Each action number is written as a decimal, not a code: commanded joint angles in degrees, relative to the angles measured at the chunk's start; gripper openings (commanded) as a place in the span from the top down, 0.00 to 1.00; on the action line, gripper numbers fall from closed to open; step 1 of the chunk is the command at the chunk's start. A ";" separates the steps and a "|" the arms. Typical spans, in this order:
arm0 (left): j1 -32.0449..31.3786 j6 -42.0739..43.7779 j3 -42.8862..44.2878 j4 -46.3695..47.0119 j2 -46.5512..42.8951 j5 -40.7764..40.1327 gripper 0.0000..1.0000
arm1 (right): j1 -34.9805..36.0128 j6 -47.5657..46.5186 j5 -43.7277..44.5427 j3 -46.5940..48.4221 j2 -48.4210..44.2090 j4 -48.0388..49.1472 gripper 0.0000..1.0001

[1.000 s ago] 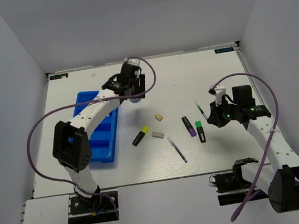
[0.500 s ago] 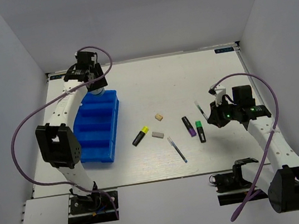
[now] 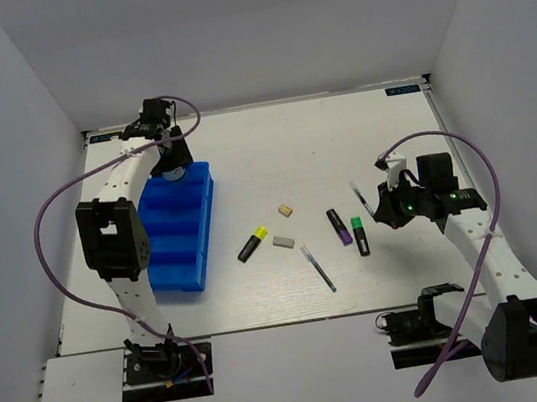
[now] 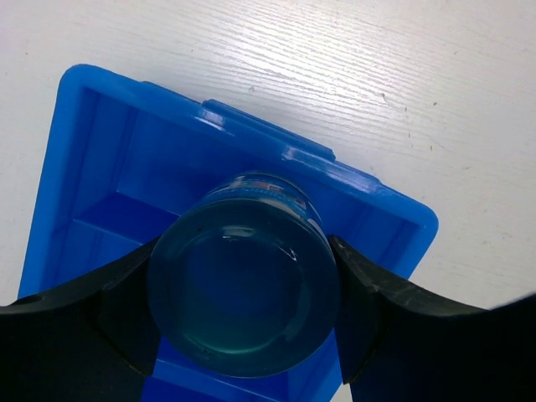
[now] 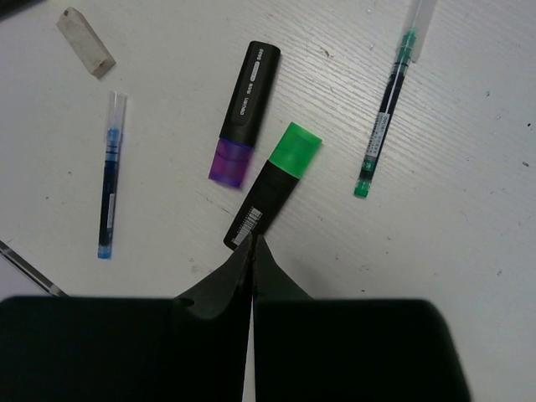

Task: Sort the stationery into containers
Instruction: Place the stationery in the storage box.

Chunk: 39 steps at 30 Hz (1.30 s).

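white table (image 3: 240,145). left gripper (image 4: 243,310) clamped on teal jar (image 4: 243,285) over blue tray (image 4: 368,186) end compartment. right gripper (image 5: 251,251) fingers together, empty. highlighters (image 5: 244,113), pens (image 5: 107,184), erasers (image 3: 283,242) all unsorted.

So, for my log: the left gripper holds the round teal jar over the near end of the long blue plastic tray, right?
No: the left gripper holds the round teal jar over the far end of the long blue plastic tray, as the top external view shows.
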 commanded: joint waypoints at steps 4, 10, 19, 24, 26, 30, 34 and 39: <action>0.33 -0.13 4.97 0.81 0.52 0.42 1.00 | -0.24 -0.45 1.47 0.84 0.90 0.04 1.00; 1.12 -1.19 4.98 0.38 2.46 0.42 1.00 | -0.33 -0.37 2.00 0.75 0.38 0.04 1.00; 1.21 -1.19 2.43 1.96 1.93 0.86 0.68 | -0.33 -0.19 1.65 0.75 0.29 -0.14 1.00; 1.39 -1.19 4.00 2.40 3.94 0.60 0.51 | -0.41 -0.36 1.47 0.49 0.02 -0.05 1.00; 1.30 -1.10 4.18 2.40 4.48 0.51 0.51 | -0.50 -0.45 1.38 0.49 0.02 -0.05 1.00; 1.48 -0.84 3.66 2.92 4.39 0.42 0.39 | -0.41 -0.54 1.12 0.40 -0.06 -0.05 1.00; 1.30 -0.49 2.16 3.28 3.77 0.07 0.16 | -0.41 -0.63 0.85 0.31 0.02 -0.14 1.00; 1.56 -0.05 1.55 2.84 2.11 -0.54 0.03 | -0.33 -0.89 0.59 0.31 -0.07 -0.49 1.00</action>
